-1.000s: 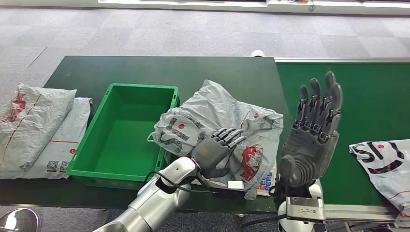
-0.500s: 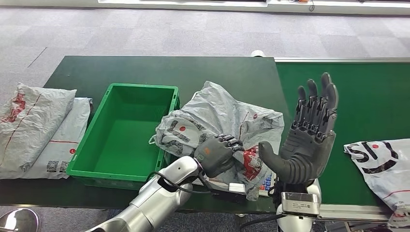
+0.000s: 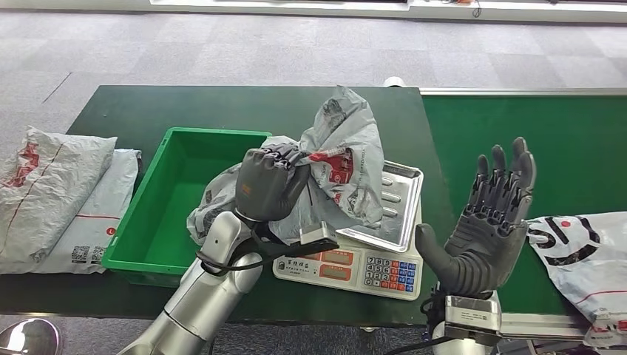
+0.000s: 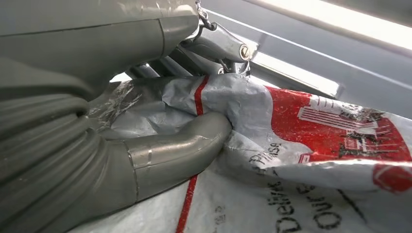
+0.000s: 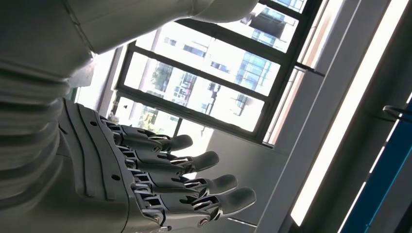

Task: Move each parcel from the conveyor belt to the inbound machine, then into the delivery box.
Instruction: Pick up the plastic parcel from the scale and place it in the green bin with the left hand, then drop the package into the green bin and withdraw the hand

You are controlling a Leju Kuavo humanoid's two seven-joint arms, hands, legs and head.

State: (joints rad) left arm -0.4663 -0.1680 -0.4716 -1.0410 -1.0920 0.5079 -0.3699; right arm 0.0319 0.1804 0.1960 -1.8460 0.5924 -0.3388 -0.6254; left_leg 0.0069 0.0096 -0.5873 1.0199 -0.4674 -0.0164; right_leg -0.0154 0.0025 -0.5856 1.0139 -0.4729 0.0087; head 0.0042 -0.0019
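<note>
The left hand (image 3: 270, 185) grips a crumpled grey parcel (image 3: 344, 166), holding it raised above the scale (image 3: 370, 240) and beside the green box (image 3: 181, 203) on the worktop (image 3: 222, 107). The right hand (image 3: 484, 233) is raised with fingers spread, holding nothing; another parcel (image 3: 584, 251) lies on the conveyor belt (image 3: 532, 133).

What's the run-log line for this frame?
left robot hand: grips grey parcel, raised off scale | right robot hand: open, raised | green bin: no parcel inside | next parcel: on belt
</note>
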